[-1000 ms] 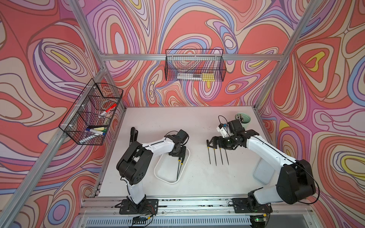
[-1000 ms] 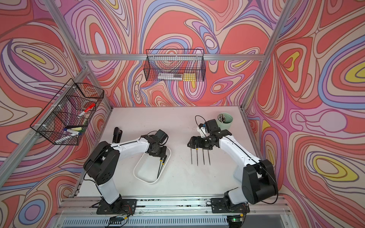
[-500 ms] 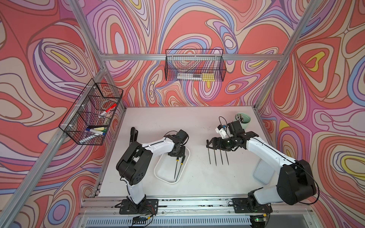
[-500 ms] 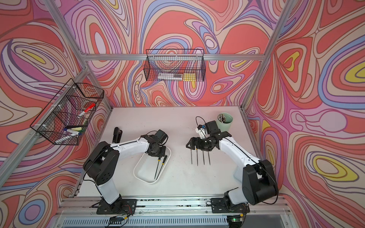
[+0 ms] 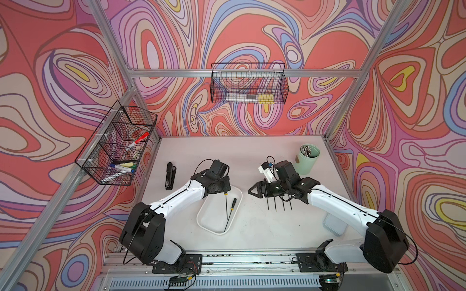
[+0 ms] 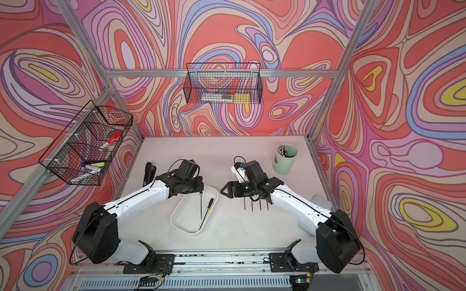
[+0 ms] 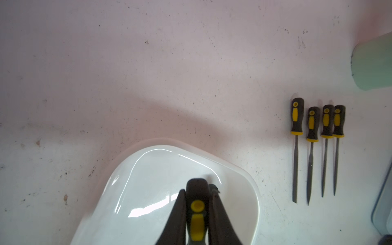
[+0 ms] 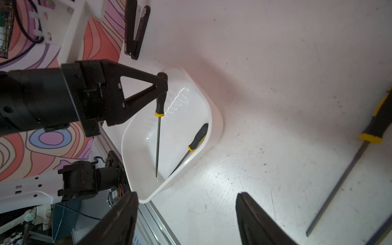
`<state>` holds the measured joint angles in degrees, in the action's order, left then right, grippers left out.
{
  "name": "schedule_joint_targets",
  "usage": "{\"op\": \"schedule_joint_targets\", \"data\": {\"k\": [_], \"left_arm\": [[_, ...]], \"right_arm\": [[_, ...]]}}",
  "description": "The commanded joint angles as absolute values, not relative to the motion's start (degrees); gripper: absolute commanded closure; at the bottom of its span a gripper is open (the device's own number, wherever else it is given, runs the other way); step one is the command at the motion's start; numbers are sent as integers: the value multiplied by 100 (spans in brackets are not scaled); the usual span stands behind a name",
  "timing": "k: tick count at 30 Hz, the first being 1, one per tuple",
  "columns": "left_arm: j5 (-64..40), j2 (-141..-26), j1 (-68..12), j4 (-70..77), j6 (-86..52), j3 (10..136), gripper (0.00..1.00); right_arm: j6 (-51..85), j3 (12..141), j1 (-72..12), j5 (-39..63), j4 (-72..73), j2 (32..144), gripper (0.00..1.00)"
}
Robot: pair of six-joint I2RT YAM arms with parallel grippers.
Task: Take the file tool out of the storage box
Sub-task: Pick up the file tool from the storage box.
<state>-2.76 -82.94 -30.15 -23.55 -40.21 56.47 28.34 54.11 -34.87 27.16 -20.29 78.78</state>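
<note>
Your left fingers (image 8: 146,84) are clenching the file tool (image 8: 160,106) by its black-and-yellow handle; it is hanging point-down inside the storage box (image 5: 211,219), lower middle of a top view. It is looking light, thin and stiff, so the rubbery handle is giving the surest hold; your right fingers (image 8: 123,216) are standing spread and empty.

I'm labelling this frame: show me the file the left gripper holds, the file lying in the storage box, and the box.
held file (image 8: 158,144): right wrist view, on its metal shaft.
lying file (image 8: 198,136): right wrist view, on its black handle.
storage box (image 5: 213,218): in a top view, on its bare floor.
</note>
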Motion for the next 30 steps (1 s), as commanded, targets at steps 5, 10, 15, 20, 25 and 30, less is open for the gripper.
{"op": "schedule_joint_targets", "data": {"k": [5, 10, 15, 20, 25, 30], "left_arm": [[-1152, -7811, -2604, -1651, -4830, 5221, 93], [-1404, -7669, -2429, -1395, -5100, 5042, 94], [-1588, -7577, -2291, -1268, -5202, 4959, 95], [-1603, -7506, -2211, -1294, -5197, 4940, 96], [-1626, -7453, -2141, -1283, -5203, 4922, 97], [-1657, -7418, -2093, -1257, -5212, 4894, 98]], "right_arm": [[3510, 5473, -4008, 2842, -765, 8448, 38], [3594, 5622, -4316, 2900, -504, 8867, 42], [3608, 5769, -4494, 2929, -401, 9213, 47], [3645, 5851, -4607, 2976, -359, 9404, 57], [3647, 5921, -4684, 3057, -352, 9548, 65], [3636, 6029, -4743, 3144, -382, 9683, 72]]}}
